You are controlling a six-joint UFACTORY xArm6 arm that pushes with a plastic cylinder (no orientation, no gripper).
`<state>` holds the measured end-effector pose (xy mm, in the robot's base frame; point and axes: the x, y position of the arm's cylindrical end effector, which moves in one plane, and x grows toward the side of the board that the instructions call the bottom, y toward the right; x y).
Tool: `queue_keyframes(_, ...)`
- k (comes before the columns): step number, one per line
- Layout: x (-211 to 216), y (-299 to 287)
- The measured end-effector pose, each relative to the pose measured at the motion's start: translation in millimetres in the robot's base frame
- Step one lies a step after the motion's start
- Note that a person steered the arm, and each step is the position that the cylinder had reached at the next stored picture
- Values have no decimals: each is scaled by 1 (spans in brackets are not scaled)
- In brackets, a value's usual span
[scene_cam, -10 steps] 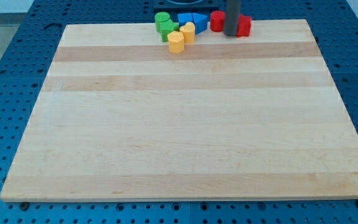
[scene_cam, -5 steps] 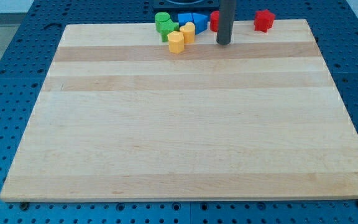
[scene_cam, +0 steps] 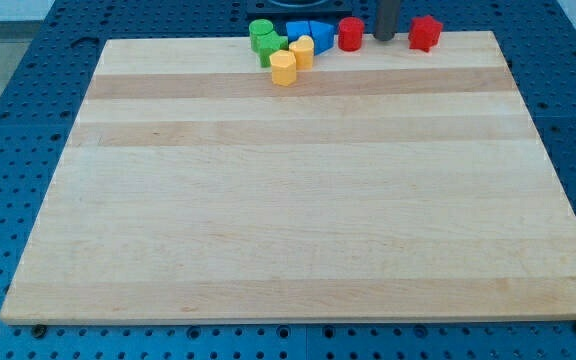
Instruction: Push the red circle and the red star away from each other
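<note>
**Tip sitting between the two reds at the top edge**

Rod is coming straight down from the view's top, roughly vertical, only its lower part showing. My tip (scene_cam: 386,38) is resting at the board's far edge, in the gap between the two red blocks. It is nearer the red circle than the red star, but not touching either as far as I can tell. No pincer on this rig, just the bare rod, so nothing is being held.

Red circle (scene_cam: 351,34) is sitting just to the view's left of the tip, upright, a short round cylinder, right at the top edge of the wooden board (scene_cam: 298,200). Red star (scene_cam: 425,32) is sitting to the view's right of the tip, also at the top edge; its points are too small to make out cleanly, it is reading as a lumpy red block. The two reds are clearly apart, with the rod standing in the space between them.

Rest of the cluster is lying to the view's left of the red circle: blue blocks (scene_cam: 308,30) just beside it, shapes unclear; two green blocks (scene_cam: 265,38) further left, touching each other; two yellow blocks (scene_cam: 292,60) below those, the lower one a cylinder-like piece furthest onto the board.
</note>
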<state>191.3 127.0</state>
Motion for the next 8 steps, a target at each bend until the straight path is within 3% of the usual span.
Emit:
queue_keyframes(2, 6, -39)
queue_keyframes(4, 52, -42)
queue_keyframes(6, 24, -1)
queue_keyframes(8, 0, -8)
